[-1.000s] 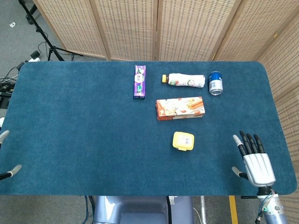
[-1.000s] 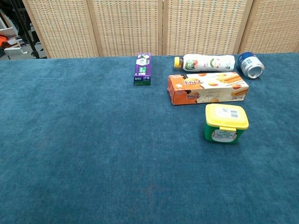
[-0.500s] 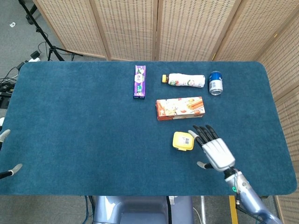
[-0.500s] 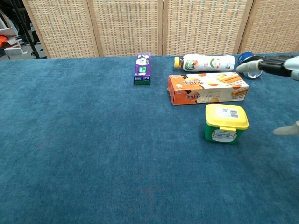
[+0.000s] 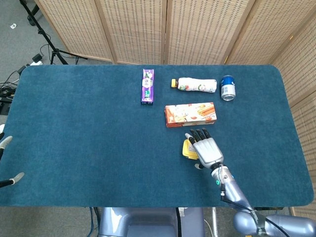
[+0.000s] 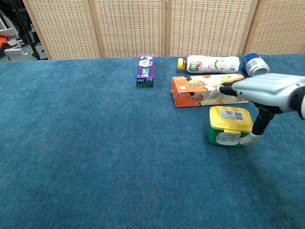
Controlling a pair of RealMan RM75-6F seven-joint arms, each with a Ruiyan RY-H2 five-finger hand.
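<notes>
right hand: the right hand [image 5: 207,150] hovers flat over the yellow-lidded tub [image 6: 230,126], palm down, fingers [image 6: 224,88] stretched forward and apart, thumb [image 6: 255,130] hanging down beside the tub's near-right side. it has hold of nothing; the chest view shows a gap between palm and lid, and whether the thumb tip touches the tub wall i cannot tell.
left hand: only two pale fingertips [image 5: 11,161] show at the left edge of the head view, well apart from everything; how far that hand is spread i cannot tell.
tub: right under the right hand, upright on the blue table cloth [image 5: 89,138], green body, yellow lid with a white label. in the head view only its left part [image 5: 187,149] peeks out from beneath the palm.
step in hand: judged from the pose, this is the reach over the tub, before any grasp; the fingers are not yet wrapped round it.
next move calls for: by my reading, lowering the palm and bringing fingers and thumb against opposite walls of the tub, squarely, so that it does not tip or slide on the cloth.
just beyond the fingertips: an orange biscuit box [image 5: 190,114] lies flat, near the tub; a closing grasp needs to stay short of it.
farther off: a white drink bottle [image 5: 196,85] on its side, a blue can [image 5: 227,87] to its right, and a purple carton [image 5: 147,86] off to the left.
behind: wicker screen panels [image 5: 148,29].
</notes>
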